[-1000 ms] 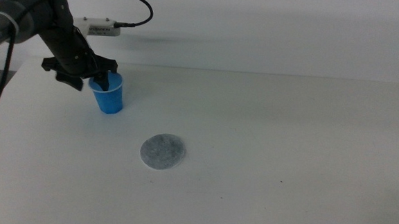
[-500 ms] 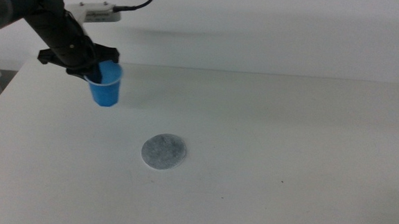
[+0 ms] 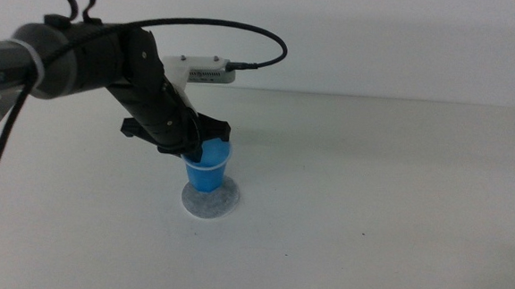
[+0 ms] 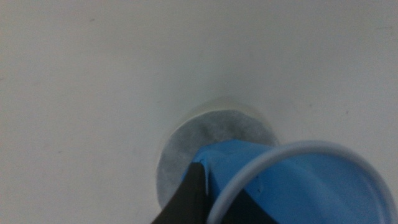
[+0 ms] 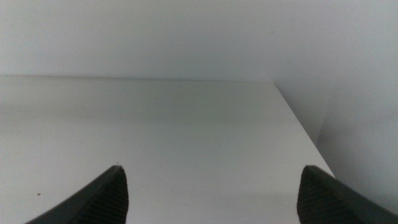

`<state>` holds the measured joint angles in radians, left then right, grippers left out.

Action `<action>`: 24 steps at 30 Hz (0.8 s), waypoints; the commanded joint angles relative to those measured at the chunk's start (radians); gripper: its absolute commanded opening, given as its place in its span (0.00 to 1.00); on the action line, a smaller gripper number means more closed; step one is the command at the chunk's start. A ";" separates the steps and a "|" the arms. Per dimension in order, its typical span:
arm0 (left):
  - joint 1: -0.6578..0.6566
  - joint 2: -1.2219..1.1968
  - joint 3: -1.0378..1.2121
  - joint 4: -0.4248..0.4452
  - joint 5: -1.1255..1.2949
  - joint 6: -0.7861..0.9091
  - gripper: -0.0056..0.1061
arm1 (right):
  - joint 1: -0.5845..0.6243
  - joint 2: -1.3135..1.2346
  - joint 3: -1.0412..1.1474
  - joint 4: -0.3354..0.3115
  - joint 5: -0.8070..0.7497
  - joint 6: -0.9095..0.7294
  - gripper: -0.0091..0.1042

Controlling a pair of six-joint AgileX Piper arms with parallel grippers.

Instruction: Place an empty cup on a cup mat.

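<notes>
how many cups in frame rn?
1. The blue cup is over the cup mat near the table's middle, its rim gripped by the left gripper. No others visible anywhere on the table.

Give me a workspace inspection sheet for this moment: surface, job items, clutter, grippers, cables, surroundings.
Surface: white table, bare apart from the job's things.
Job's things: blue cup upright over the cup mat; whether it touches the mat cannot be told.
Clutter: nothing seen.
Grippers: left gripper shut on the cup's rim, one jaw inside, one outside. Right gripper open, off the middle view, over bare table near an edge.
Cables: black cable loops above the left arm to a white module.
Surroundings: plain pale wall.
</notes>
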<state>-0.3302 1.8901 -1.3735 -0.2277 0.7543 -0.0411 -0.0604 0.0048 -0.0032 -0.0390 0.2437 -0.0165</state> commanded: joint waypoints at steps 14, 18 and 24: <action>-0.010 0.055 0.003 -0.023 0.011 -0.004 0.60 | 0.003 -0.005 0.003 -0.007 -0.009 -0.004 0.90; 0.001 0.006 -0.006 -0.044 0.044 0.075 0.89 | 0.003 -0.005 0.003 -0.007 -0.009 -0.004 0.90; 0.081 -0.171 -0.055 -0.115 0.315 0.167 0.89 | 0.003 -0.005 0.003 -0.007 -0.009 -0.004 0.90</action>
<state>-0.2687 1.7797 -1.4156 -0.3322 0.9955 0.1118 -0.0604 0.0048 -0.0032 -0.0390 0.2437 -0.0165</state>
